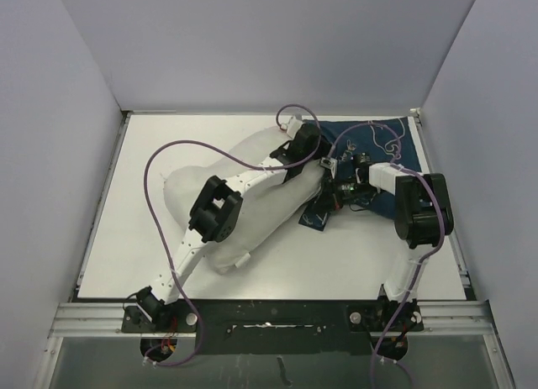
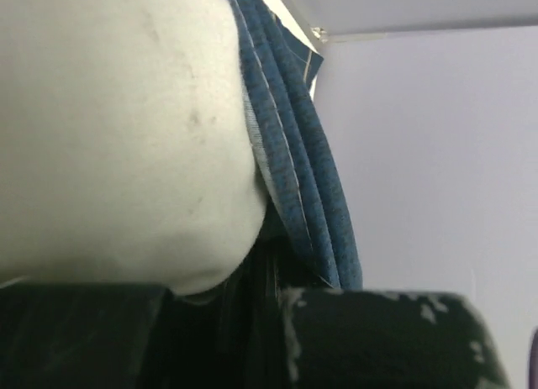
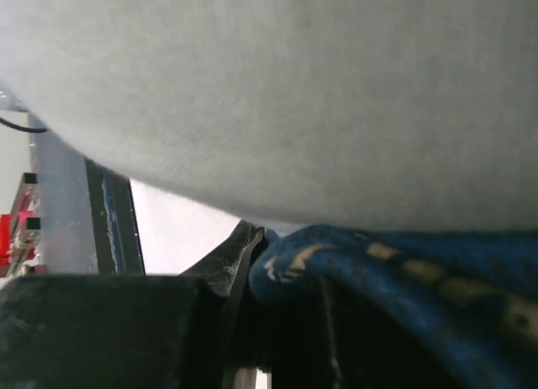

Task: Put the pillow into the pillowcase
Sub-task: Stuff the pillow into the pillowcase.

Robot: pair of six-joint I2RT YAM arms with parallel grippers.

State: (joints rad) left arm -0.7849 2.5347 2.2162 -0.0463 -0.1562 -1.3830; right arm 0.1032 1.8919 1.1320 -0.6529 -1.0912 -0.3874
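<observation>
The white pillow [image 1: 244, 200] lies across the middle of the table, its right end at the mouth of the navy pillowcase [image 1: 382, 154], which is spread at the back right. My left gripper [image 1: 303, 145] reaches over the pillow and is shut on the pillowcase's folded blue hem [image 2: 294, 162], with the pillow [image 2: 118, 128] bulging beside it. My right gripper [image 1: 334, 190] sits at the near edge of the opening, shut on a fold of the pillowcase [image 3: 378, 259] under the pillow [image 3: 277, 95]. Most of the opening is hidden by the arms.
The white table top [image 1: 151, 238] is boxed in by pale walls on three sides. An aluminium rail [image 1: 269, 309] with the arm bases runs along the near edge. Purple cables [image 1: 160, 166] loop above the pillow and the pillowcase.
</observation>
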